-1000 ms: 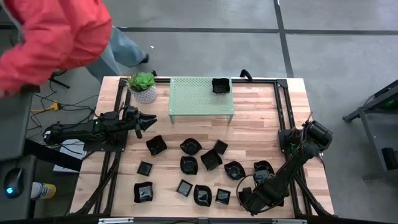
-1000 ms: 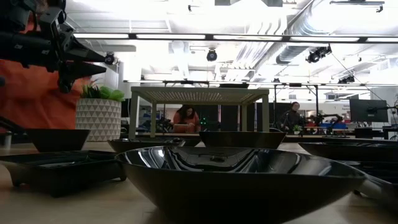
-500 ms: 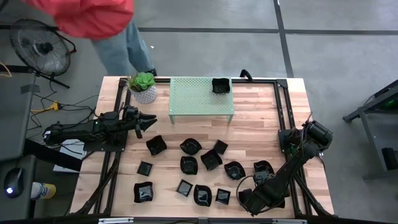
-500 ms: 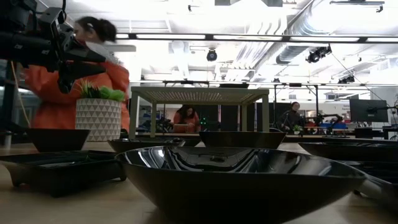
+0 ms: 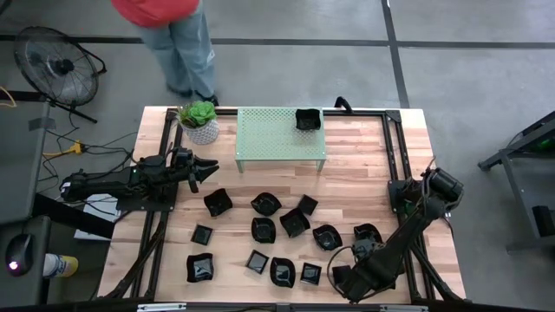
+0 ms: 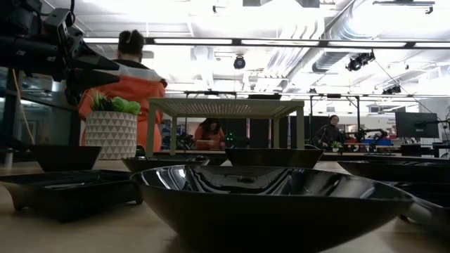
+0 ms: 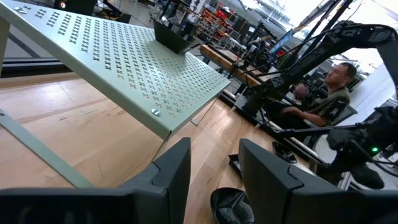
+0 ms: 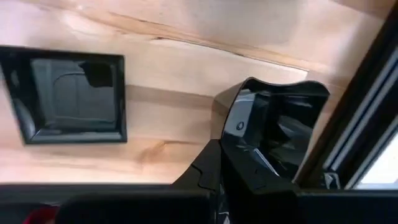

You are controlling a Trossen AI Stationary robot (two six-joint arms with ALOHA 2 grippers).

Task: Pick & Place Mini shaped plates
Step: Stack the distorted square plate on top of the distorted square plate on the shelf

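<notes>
Plate (image 5: 307,119) on rack (image 5: 269,139), plates (image 5: 265,204) before

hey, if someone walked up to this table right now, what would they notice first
Probably the scatter of black mini plates across the table's near half. One plate sits alone on the pale green perforated stand at the far edge. The right claw, near the front right corner, is shut on a dish rim.

The right gripper's fingers (image 8: 249,177) pinch a glossy black dish (image 8: 280,124); a square dish (image 8: 68,93) lies nearby on the table (image 8: 174,68).

Both arms (image 5: 130,179) were dark, jointed and slim; black cable looped beside the right arm (image 5: 408,230), and each gripper carried two blocky black fingers (image 7: 171,174)
</notes>
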